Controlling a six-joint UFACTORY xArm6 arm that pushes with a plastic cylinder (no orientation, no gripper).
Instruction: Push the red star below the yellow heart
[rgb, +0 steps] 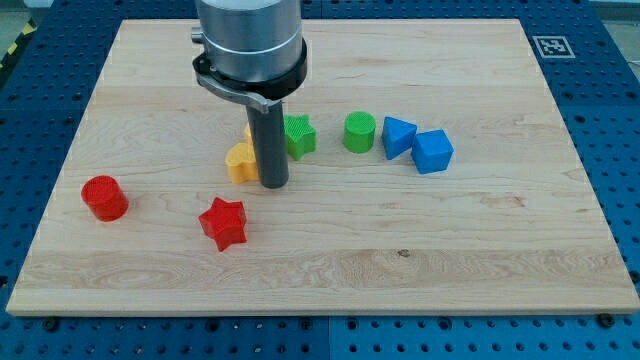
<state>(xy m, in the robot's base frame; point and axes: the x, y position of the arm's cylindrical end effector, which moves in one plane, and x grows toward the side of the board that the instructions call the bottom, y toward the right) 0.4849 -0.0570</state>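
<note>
The red star (223, 222) lies on the wooden board (330, 260) at the lower left of centre. The yellow heart (241, 161) lies above it and slightly to the right, partly hidden behind my rod. My tip (274, 184) rests on the board right beside the yellow heart's right side, up and to the right of the red star, with a gap between it and the star. Another yellow piece peeks out behind the rod above the heart; its shape is hidden.
A red cylinder (104, 197) stands at the left. A green star-like block (299, 135) sits just right of the rod, then a green cylinder (359, 131), and two blue blocks (398, 136) (433, 151) further right.
</note>
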